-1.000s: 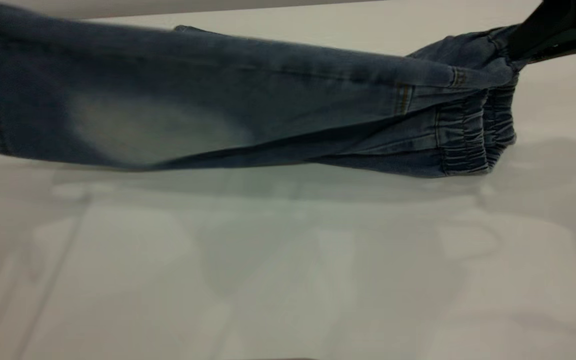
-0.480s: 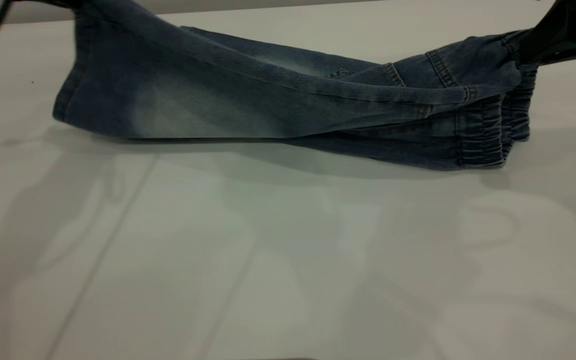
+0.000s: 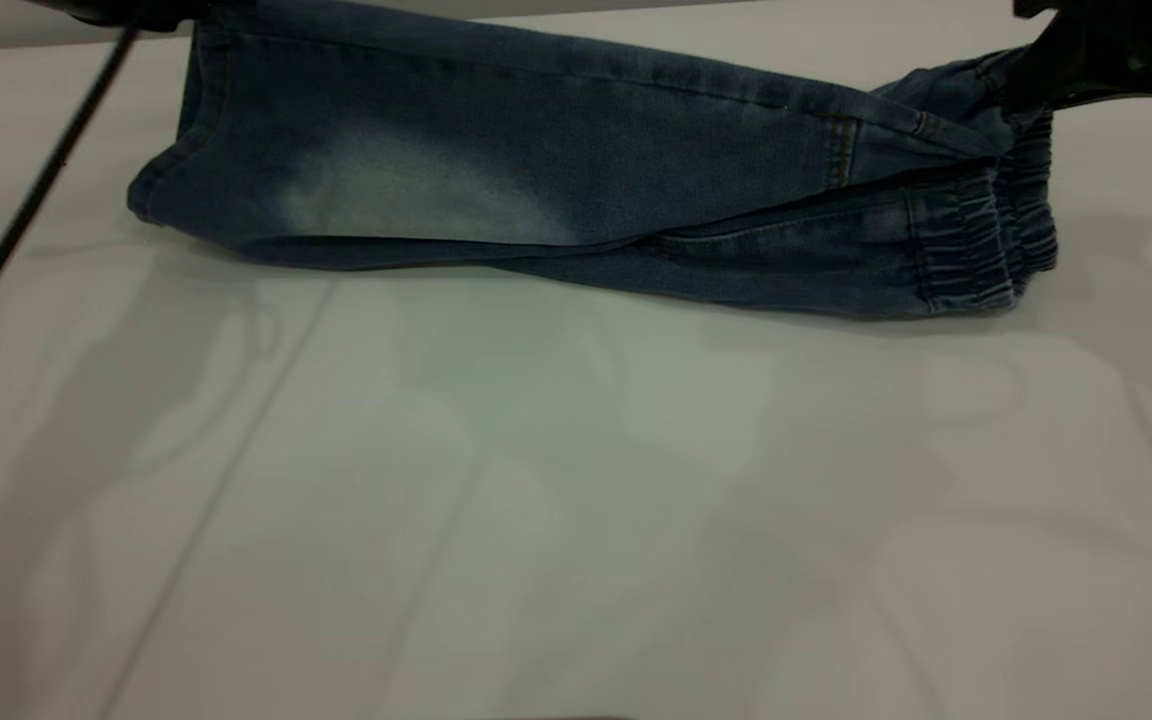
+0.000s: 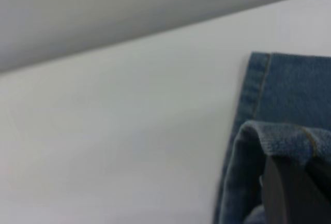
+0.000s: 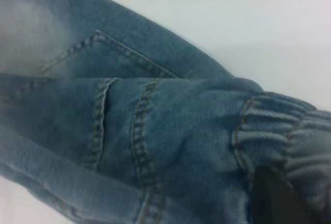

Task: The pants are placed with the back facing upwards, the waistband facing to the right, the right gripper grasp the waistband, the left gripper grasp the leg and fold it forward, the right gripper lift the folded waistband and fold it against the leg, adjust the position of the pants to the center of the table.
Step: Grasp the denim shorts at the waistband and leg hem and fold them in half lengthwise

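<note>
While the pants [image 3: 556,190] lie folded lengthwise across the far half of the table [image 3: 576,500], both ends are held up off the surface. At the exterior view's right edge the right gripper [image 3: 1046,75] has its fingers closed on the upper layer of the waistband [image 3: 976,245], pinching the gathered denim so that it rises toward the claw; the lower part of the elastic band rests on the table just beneath. In the right wrist view a dark fingertip [image 5: 279,198] presses into the ruffled elastic [image 5: 279,141], with a back pocket seam [image 5: 103,48] showing on the cloth beyond it.

At the upper left, the left gripper [image 3: 151,12] is mostly out of the exterior view, only a dark edge showing, with its thin cable [image 3: 31,200] slanting down across the table's left side. The leg [image 3: 386,170] hangs from that corner, its hem [image 3: 166,170] drooping toward the table. In the left wrist view a dark finger [image 4: 295,193] sits against a folded-over hem [image 4: 284,136], closed on the denim, with a second hem layer [image 4: 258,84] showing against the white surface [image 4: 114,131] behind it.

A pale faded patch [image 3: 406,195] marks the top layer, facing the exterior camera
</note>
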You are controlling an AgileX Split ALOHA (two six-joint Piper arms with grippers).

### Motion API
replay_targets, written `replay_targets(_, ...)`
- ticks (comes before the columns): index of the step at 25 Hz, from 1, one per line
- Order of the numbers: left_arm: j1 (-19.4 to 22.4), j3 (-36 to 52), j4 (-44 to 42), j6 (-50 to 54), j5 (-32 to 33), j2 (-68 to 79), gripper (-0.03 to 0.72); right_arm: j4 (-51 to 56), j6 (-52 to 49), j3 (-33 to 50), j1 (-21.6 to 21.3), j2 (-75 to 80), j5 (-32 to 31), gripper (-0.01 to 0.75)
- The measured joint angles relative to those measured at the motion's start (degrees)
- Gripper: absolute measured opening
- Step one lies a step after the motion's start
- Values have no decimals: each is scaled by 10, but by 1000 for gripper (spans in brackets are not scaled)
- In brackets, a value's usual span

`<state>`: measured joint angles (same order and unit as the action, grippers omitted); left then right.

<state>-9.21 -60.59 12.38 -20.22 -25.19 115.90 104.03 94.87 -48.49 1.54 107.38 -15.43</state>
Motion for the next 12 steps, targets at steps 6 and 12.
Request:
replay_targets(6, 0, -4, -113, 0, -124, 45, 20, 1, 53, -30, 0, 32, 13, 39)
replay_targets(12, 0, -4, -145, 0, -292, 96, 57, 3, 63, -41, 0, 33, 56, 154)
